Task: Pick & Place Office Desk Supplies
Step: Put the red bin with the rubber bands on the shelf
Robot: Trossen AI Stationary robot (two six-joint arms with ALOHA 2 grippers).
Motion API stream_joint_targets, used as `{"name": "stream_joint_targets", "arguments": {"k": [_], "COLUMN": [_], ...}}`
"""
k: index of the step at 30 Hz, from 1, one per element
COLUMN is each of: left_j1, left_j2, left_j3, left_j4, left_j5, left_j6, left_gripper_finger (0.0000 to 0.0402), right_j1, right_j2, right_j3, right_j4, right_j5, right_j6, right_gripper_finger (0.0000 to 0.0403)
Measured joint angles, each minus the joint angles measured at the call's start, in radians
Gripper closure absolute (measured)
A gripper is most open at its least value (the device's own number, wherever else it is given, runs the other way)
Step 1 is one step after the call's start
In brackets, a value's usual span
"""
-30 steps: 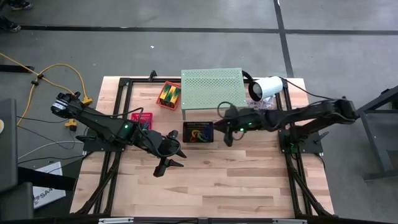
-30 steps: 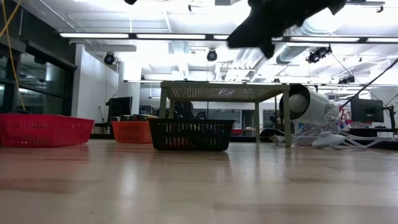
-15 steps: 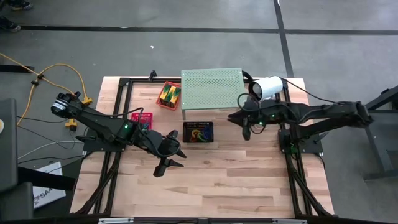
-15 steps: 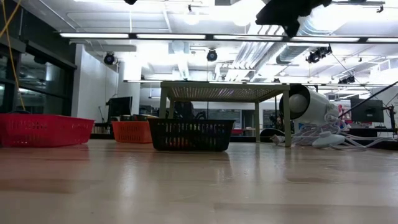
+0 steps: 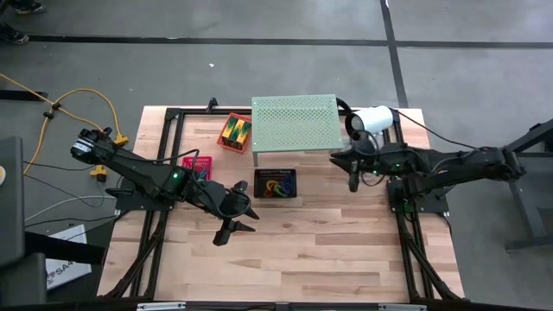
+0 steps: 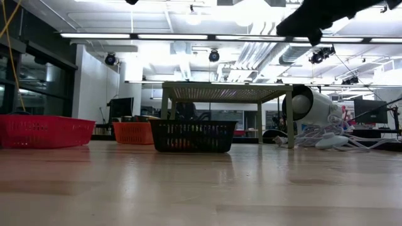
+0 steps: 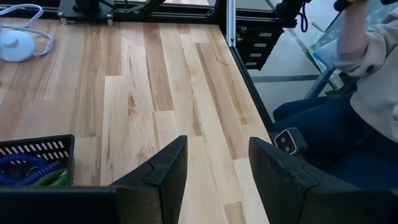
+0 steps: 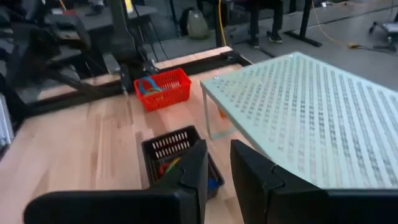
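My right gripper (image 5: 352,181) empty, fingers narrowly apart, hovering beside pale-green shelf (image 5: 294,121). Left gripper (image 5: 242,217) part open over bench (image 5: 328,250). Loops sit in black basket (image 5: 276,183). Risk: clipping shelf edge on return.

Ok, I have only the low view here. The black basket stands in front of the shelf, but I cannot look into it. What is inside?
Observer: Coloured loops, red, green and blue, lie in the black basket.
Operator: And the left gripper? I cannot find it.
Observer: The left gripper hangs open and empty over the bare table, apart from that basket.
Operator: What is in the orange basket further back?
Observer: The orange basket holds yellow-and-green wedges.
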Motion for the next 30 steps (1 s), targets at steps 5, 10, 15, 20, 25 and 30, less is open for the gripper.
{"name": "stream_joint_targets", "arguments": {"k": [5,10,15,20,25,30], "left_j1": [0.0,0.0,0.0,0.0,0.0,0.0], "left_j2": [0.0,0.0,0.0,0.0,0.0,0.0], "left_j3": [0.0,0.0,0.0,0.0,0.0,0.0], "left_j4": [0.0,0.0,0.0,0.0,0.0,0.0], "left_j5": [0.0,0.0,0.0,0.0,0.0,0.0], "left_j6": [0.0,0.0,0.0,0.0,0.0,0.0], "left_gripper_finger": [0.0236,0.0236,0.0236,0.0236,0.0236,0.0236], "right_j1": [0.0,0.0,0.0,0.0,0.0,0.0], "right_j2": [-0.149,-0.326,-0.483,-0.591,-0.671,-0.737], "right_j3": [-0.157,-0.317,-0.441,-0.504,-0.553,-0.582], "right_j4": [0.053,0.152,0.246,0.269,0.29,0.299], "right_j5": [0.002,0.053,0.049,0.042,-0.024,-0.039], "right_j6": [0.035,0.036,0.033,0.033,0.036,0.036], "right_gripper_finger": [0.0345,0.0345,0.0345,0.0345,0.0345,0.0345]}}
